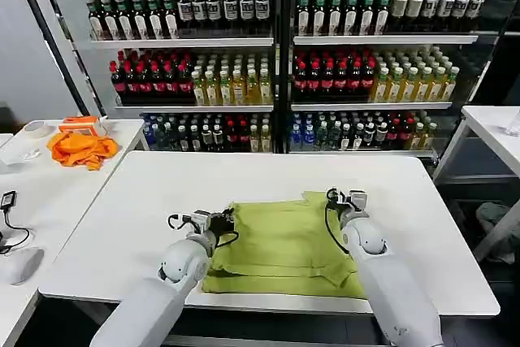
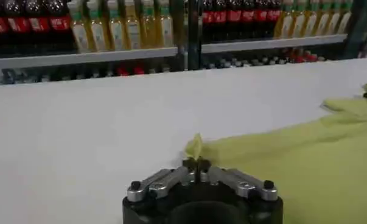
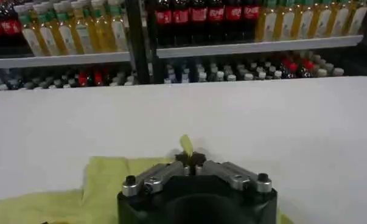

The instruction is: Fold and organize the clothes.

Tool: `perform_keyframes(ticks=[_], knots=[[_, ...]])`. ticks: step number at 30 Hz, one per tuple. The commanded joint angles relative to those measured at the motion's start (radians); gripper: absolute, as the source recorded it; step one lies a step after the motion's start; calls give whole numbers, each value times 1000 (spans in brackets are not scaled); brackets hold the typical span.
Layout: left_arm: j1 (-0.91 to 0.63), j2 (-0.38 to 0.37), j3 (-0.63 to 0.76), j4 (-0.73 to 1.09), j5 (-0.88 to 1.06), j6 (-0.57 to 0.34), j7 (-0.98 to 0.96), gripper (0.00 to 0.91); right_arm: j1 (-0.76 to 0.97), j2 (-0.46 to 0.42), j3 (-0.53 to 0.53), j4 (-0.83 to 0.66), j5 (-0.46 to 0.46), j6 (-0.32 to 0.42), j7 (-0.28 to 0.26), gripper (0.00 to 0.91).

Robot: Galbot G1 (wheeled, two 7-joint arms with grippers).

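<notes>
A light yellow-green T-shirt (image 1: pixel 280 245) lies partly folded near the front edge of the white table (image 1: pixel 162 193). My left gripper (image 1: pixel 226 219) is shut on the shirt's left edge, where a small peak of cloth (image 2: pixel 194 146) sticks up between its tips (image 2: pixel 196 164). My right gripper (image 1: pixel 335 197) is shut on the shirt's far right corner, with a sliver of cloth (image 3: pixel 186 144) pinched at its tips (image 3: pixel 191 159). More of the shirt (image 2: pixel 305 152) spreads away from the left gripper, and a patch of the same shirt (image 3: pixel 104 182) lies beside the right gripper.
A bright orange cloth (image 1: pixel 80 148) and a roll of tape (image 1: pixel 36 128) lie on a side table at the left. Shelves of bottles (image 1: pixel 276 62) stand behind the table. Another table (image 1: pixel 491 123) stands at the right. Bare tabletop stretches beyond the shirt.
</notes>
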Motion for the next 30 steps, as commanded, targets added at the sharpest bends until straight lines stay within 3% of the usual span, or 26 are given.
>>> perform_keyframes(ticks=[1, 14, 30], knots=[[52, 24, -28, -157, -67, -10, 5, 30, -46, -22, 16, 141, 4, 0, 8, 0], [115, 73, -57, -273, -94, -23, 7, 30, -192, -82, 89, 382, 24, -11, 5, 0], [293, 136, -105, -399, -66, -52, 4, 20, -511, -156, 268, 694, 40, -22, 9, 0]])
